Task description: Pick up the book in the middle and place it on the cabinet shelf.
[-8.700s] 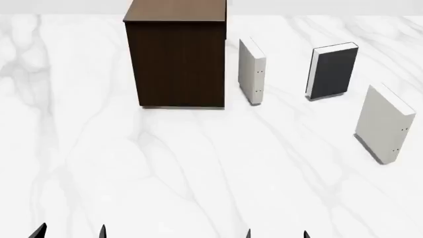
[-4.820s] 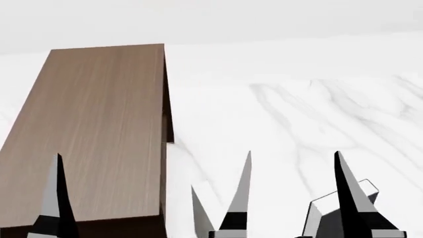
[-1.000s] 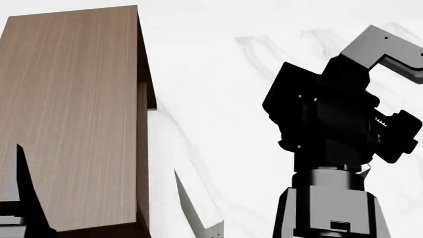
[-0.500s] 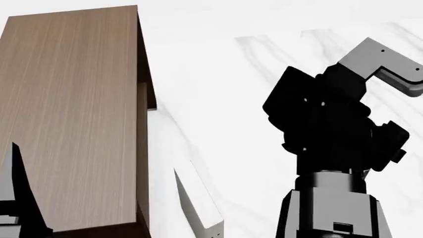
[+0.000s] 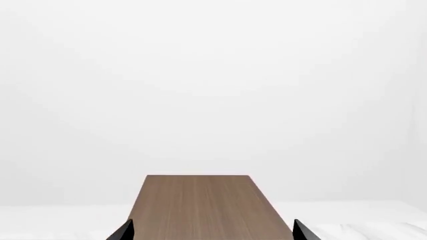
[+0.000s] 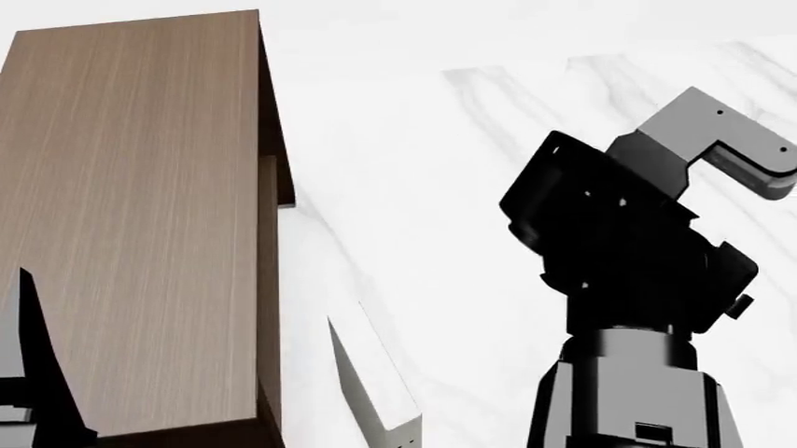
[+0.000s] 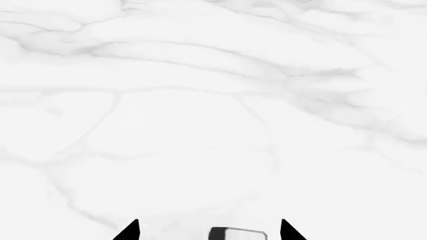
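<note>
In the right wrist view, the book (image 7: 248, 233) shows only as a small piece at the frame's edge: a dark-grey cover edge and white pages. It lies between the tips of my open right gripper (image 7: 209, 232), nearer one tip, and nothing is gripped. In the head view my right arm (image 6: 622, 280) hides both the book and that gripper. The cabinet shelf (image 6: 137, 215) fills the left of the head view, showing its light-brown top. My left gripper (image 5: 212, 232) hangs open over the cabinet top (image 5: 200, 207), holding nothing. One left finger (image 6: 32, 373) shows at the head view's lower left.
A pale off-white book (image 6: 373, 392) stands upright on the white marble floor (image 6: 412, 140), just right of the cabinet's dark side and left of my right arm. The marble floor (image 7: 200, 100) stretches beyond the right gripper.
Over the last second the right arm's wrist has turned and sunk a little lower in the head view. The left finger has drifted slightly left. The cabinet and pale book stay put.
</note>
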Robot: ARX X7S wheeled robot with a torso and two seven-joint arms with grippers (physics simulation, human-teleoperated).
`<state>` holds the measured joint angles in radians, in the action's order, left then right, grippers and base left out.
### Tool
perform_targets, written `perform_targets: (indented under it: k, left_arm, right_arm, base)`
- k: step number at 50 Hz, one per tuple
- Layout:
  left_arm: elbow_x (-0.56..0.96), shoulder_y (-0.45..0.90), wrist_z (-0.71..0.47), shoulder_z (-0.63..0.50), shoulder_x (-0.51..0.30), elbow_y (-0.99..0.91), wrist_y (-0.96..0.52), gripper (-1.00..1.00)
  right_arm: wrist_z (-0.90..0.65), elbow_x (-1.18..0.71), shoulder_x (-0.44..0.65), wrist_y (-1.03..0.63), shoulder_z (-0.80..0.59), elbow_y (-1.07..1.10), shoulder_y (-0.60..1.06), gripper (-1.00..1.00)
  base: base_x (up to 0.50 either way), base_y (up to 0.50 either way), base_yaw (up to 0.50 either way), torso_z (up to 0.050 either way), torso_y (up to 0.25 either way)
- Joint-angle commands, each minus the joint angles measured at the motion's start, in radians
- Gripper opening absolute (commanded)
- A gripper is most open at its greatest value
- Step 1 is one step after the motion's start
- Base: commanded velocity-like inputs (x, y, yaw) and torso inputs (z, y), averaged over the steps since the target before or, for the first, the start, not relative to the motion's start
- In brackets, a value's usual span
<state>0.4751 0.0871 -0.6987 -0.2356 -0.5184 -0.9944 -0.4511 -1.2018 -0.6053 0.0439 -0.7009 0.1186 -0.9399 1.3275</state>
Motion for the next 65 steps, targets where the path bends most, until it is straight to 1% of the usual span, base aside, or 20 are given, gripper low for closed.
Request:
perform_targets:
  k: [1, 10, 21, 40, 52, 65]
  left_arm:
    - [0.005, 0.004, -0.009, -0.006, -0.005, 0.002, 0.003, 1.00]
    - [0.008, 0.004, -0.012, -0.007, -0.010, 0.007, 0.010, 1.00]
    - [0.014, 0.002, -0.018, -0.004, -0.019, 0.007, 0.019, 1.00]
    - [0.020, 0.009, -0.032, -0.016, -0.027, 0.001, 0.018, 1.00]
    - [0.025, 0.012, -0.040, -0.018, -0.035, 0.003, 0.026, 1.00]
    - [0.033, 0.019, -0.052, -0.023, -0.044, -0.004, 0.024, 1.00]
  right_arm:
    - [-0.001, -0.050, 0.004, 0.005, 0.038, -0.025, -0.010, 1.00]
    - [0.015, -0.061, 0.001, 0.016, 0.035, -0.050, -0.003, 1.00]
    - [0.002, -0.071, 0.005, 0.009, 0.026, -0.029, -0.012, 1.00]
    - [-0.065, -0.103, 0.031, -0.052, 0.032, 0.089, -0.052, 1.00]
    - [-0.045, -0.120, 0.038, -0.034, 0.041, 0.093, -0.092, 1.00]
    - [-0.035, -0.146, 0.053, -0.020, 0.061, 0.147, -0.161, 1.00]
  base:
    - [0.00, 0.00, 0.00, 0.000, 0.000]
    - [0.00, 0.00, 0.00, 0.000, 0.000]
    - [0.00, 0.00, 0.00, 0.000, 0.000]
    - [0.00, 0.00, 0.00, 0.000, 0.000]
    - [0.00, 0.00, 0.00, 0.000, 0.000]
    - [0.00, 0.00, 0.00, 0.000, 0.000]
